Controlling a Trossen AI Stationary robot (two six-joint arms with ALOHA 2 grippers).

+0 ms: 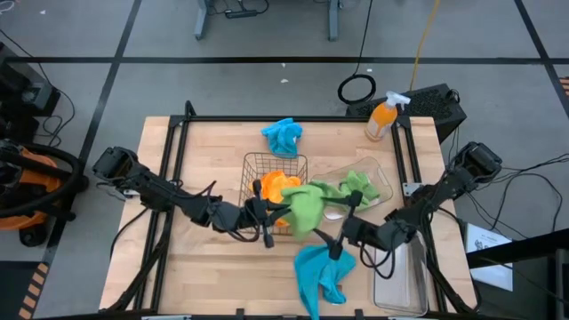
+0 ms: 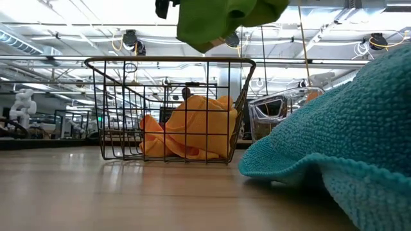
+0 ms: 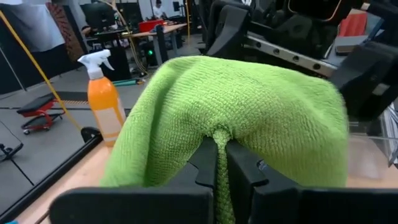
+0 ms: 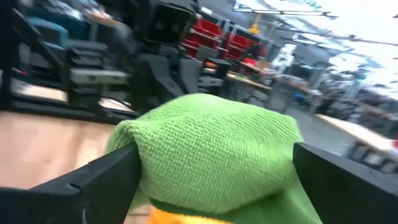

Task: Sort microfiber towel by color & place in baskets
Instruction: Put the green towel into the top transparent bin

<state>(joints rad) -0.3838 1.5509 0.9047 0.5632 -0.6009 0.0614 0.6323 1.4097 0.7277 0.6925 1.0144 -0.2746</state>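
The wooden table [image 1: 204, 276] carries every task item. At its centre stands the copper wire-mesh basket [image 1: 258, 164], which holds orange towels [image 1: 277, 185]; the low view shows them bunched against its floor. Whether one or both orange cloths lie there cannot be told.

Just beside the basket, toward the table's right edge, stands the clear plastic tub [image 1: 380, 180] with one green towel [image 1: 357, 187] draped in it. A clear rectangular bin [image 1: 402, 283] sits at the near right corner and appears to hold nothing.

The second green towel [image 1: 305, 209] hangs above the table between basket and tub. The left gripper [image 3: 217, 163] holds it: the fingers are pressed together on a fold of the cloth. The right gripper [image 4: 214, 180] is directly beside the same towel with its fingers spread wide on either side of it, gripping nothing.

Judged progress: orange is sorted, green is half done, blue is untouched. One blue towel [image 1: 320, 271] lies at the near edge beside the bin; another blue towel [image 1: 282, 135] lies near the far edge.

An orange spray bottle [image 1: 382, 118] stands at the far right corner, clear of the tub. The two arms crowd together over the towel.
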